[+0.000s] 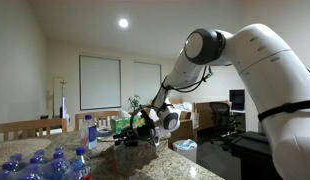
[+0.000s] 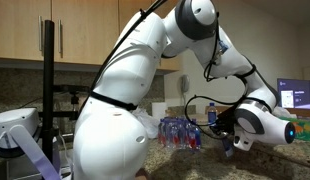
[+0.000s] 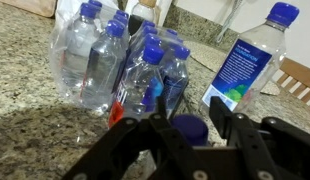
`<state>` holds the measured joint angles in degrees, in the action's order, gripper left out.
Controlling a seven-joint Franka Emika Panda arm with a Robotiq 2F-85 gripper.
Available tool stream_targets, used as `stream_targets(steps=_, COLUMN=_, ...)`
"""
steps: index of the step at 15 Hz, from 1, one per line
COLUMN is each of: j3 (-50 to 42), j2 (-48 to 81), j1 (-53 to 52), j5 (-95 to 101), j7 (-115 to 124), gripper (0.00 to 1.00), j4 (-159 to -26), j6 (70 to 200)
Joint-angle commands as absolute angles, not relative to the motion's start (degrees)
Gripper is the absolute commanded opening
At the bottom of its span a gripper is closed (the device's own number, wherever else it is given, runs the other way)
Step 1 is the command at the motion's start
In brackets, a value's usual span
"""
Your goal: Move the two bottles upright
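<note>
In the wrist view one bottle [image 3: 250, 62] stands upright on the granite counter at the right, clear with a blue cap and a blue label. Only the blue cap [image 3: 188, 130] of the other bottle shows, seen from above between the black fingers of my gripper [image 3: 183, 116]. The fingers stand close on either side of that cap, and a thin sliver of counter shows beside the right finger [image 3: 221, 112]. That bottle's body is hidden under the gripper. In both exterior views the gripper [image 1: 145, 126] [image 2: 231, 146] hangs low over the counter.
A shrink-wrapped pack of like bottles [image 3: 115, 60] [image 2: 180, 133] [image 1: 40, 165] stands just left of the gripper. The granite counter [image 3: 35, 125] stretches to the left. Wooden chair backs [image 1: 30, 127] lie beyond the counter edge, and a wooden piece [image 3: 295, 80] lies far left.
</note>
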<state>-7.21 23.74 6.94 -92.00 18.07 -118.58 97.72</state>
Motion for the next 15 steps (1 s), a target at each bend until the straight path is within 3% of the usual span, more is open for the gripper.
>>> stream_targets(steps=1, j3=-7.06, j2=23.12, j1=6.61, j5=-93.33, j7=18.91, gripper=0.80, j4=-118.73, j6=99.03)
stream_targets(steps=3, j3=-7.03, j2=23.10, j1=6.58, j5=-93.53, j7=18.69, gripper=0.93, j4=-118.76, j6=99.23)
stream_targets(steps=5, j3=-7.01, j2=23.10, j1=6.57, j5=-93.60, j7=18.53, gripper=0.99, j4=-118.73, j6=99.44)
stream_targets(steps=15, j3=-7.43, j2=23.59, j1=5.60, j5=-90.33, j7=11.15, gripper=1.00, j4=-117.76, j6=103.71)
